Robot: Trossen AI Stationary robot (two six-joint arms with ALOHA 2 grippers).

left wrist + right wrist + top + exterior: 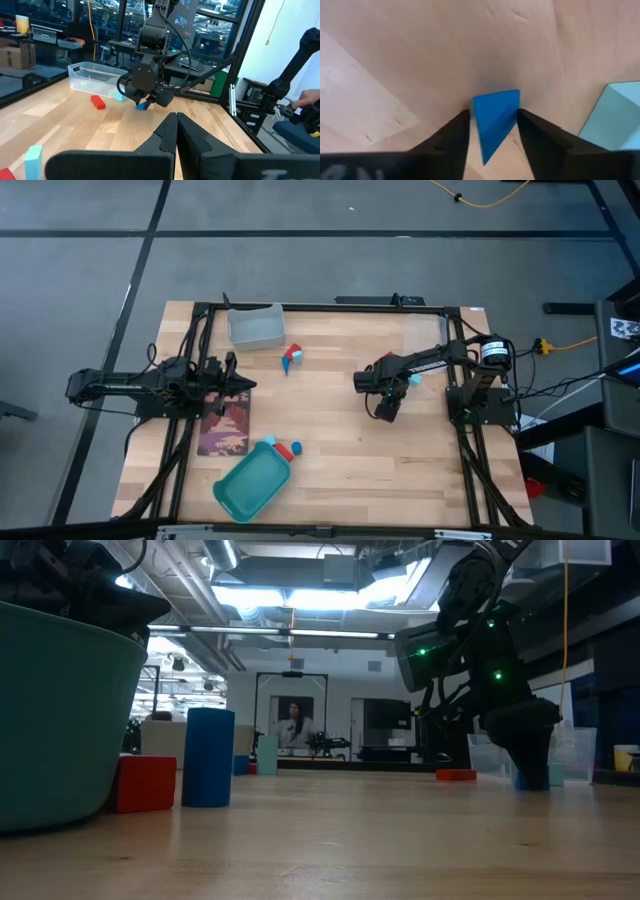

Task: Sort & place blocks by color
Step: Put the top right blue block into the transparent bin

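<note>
My right gripper (386, 412) points down at the table's right middle and is closing on a dark blue wedge block (495, 117). A light cyan block (615, 115) lies just beside it, and a flat red block (98, 102) a little farther off. A red, a blue and a cyan block (291, 357) sit together below the clear bin (255, 326). Three more, cyan, red and blue (283, 447), stand at the teal tray's (250, 485) far rim. My left gripper (248, 385) is shut and empty at the table's left, over a dark printed mat (224, 425). My right gripper has the dark blue wedge block between its two fingers (455, 132), one on each slanted side (479, 112). It comes from above, pointing down. The wedge's broad end faces the table; whether it rests on the wood or hangs just above it, I cannot tell.
A second clear bin (425, 330) stands at the far right corner, behind my right arm. Bare wood lies open in the table's middle (330, 410) and along the near right. The black frame rails (470, 470) run along both sides.
</note>
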